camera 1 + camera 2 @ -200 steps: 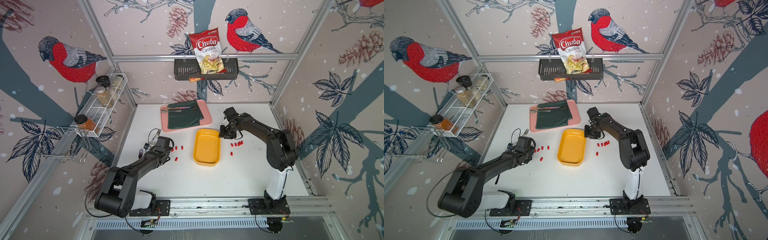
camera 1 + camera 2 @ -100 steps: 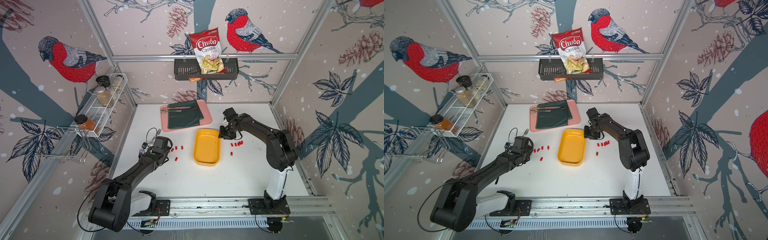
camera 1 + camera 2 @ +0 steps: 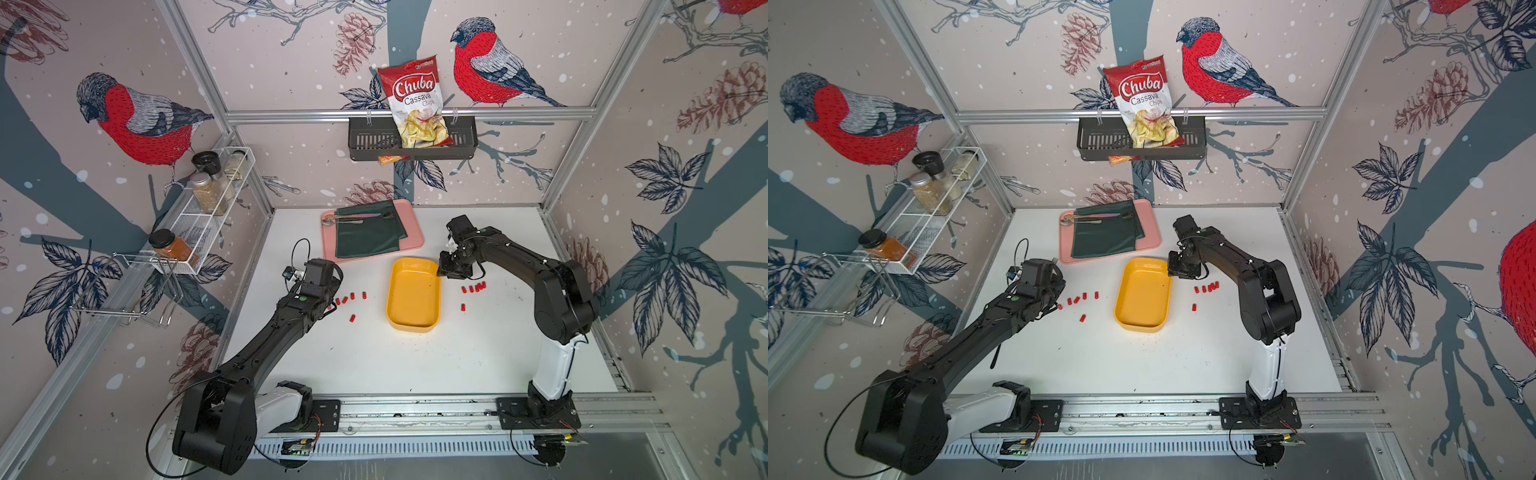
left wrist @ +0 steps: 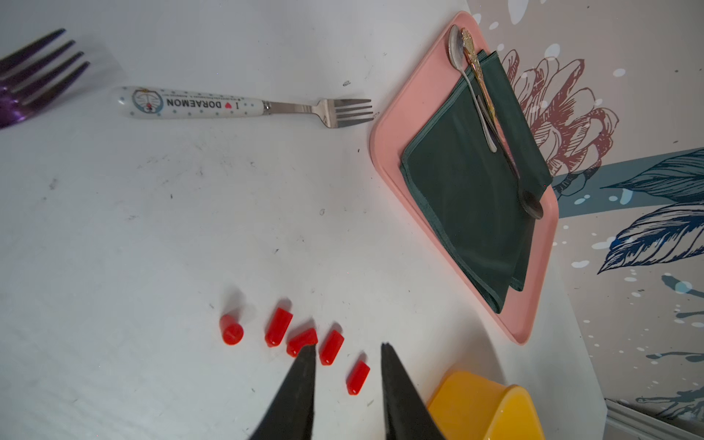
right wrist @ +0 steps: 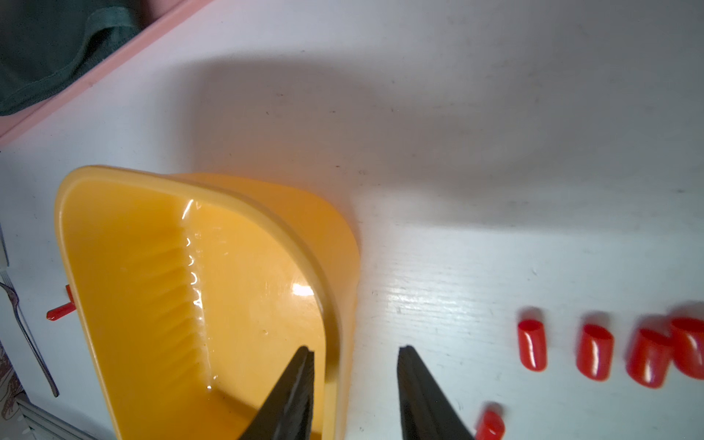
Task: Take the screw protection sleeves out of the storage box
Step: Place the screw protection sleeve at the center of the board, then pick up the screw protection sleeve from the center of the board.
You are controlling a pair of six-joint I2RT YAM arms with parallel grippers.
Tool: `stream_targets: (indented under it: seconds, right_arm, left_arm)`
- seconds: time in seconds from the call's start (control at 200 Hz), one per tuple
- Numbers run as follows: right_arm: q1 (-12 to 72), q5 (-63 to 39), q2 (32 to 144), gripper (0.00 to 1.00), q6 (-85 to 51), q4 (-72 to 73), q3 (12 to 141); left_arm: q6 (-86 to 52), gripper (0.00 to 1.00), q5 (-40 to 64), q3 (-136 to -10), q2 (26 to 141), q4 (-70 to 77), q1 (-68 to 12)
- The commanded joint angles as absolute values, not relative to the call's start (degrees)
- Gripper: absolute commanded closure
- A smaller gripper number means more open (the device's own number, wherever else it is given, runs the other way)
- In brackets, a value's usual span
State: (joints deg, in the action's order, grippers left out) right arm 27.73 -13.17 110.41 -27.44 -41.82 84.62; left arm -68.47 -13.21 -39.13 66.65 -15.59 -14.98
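- Red cylindrical soft-plastic screw protection sleeves (image 3: 352, 318) lie on the white tabletop (image 3: 374, 365) along both long sides of the shallow yellow-orange plastic storage box (image 3: 413, 297): six near its left side, six near its right.
- Its floor shows bare in both top views, so the emptying looks done or close to it. The sound step now is a careful check, not another grab.
- Just left of the box, the left gripper (image 4: 347, 348) hovers over the left-hand row, jaws apart and holding nothing. One fingertip (image 4: 306, 356) sits right above a sleeve. A sideways sweep would likely pass clear over these light caps.
- At the box's far right corner, the right gripper (image 5: 356, 348) has its jaws apart, one finger inside the wall and one outside, not clamped on it. It should lift clear without hooking the rim, which could drag the box into the right-hand sleeves.
- Beyond the box's far end, the flat pink plastic tray (image 3: 329, 245) with its dark green cloth (image 3: 368, 237) plays no part.
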Motion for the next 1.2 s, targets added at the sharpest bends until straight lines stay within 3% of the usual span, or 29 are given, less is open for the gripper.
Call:
stream_targets:
  seconds: [0.0,0.115,0.25,0.58,1.151,1.196]
  right_arm:
    - [27.6,-12.6,109.7,0.59,-28.1,-41.6,84.3]
    - [27.5,-12.7,109.6,0.59,-28.3,-41.2,83.5]
    - [27.6,-13.0,109.9,0.59,-28.2,-41.2,83.8]
    - [27.5,-12.6,109.8,0.59,-28.1,-41.3,83.1]
    - [27.6,-12.6,109.9,0.59,-28.1,-41.5,83.2]
    - [27.6,-12.6,110.0,0.59,-28.1,-41.4,83.1]
  left_arm:
    - [-65.1,0.81,-11.5,-37.5,65.3,-17.7,-14.3]
    - [-65.4,1.0,-8.2,-33.9,67.1,-16.4,-12.7]
    - [-65.2,1.0,-3.0,-31.9,71.1,-12.8,-10.7]
    - [-62.8,1.0,-3.0,-34.7,77.7,-12.2,-8.9]
    - [-61.5,1.0,-4.1,-37.4,77.8,-11.7,-8.4]
    - [-61.4,0.96,-4.7,-37.4,77.8,-11.9,-8.3]
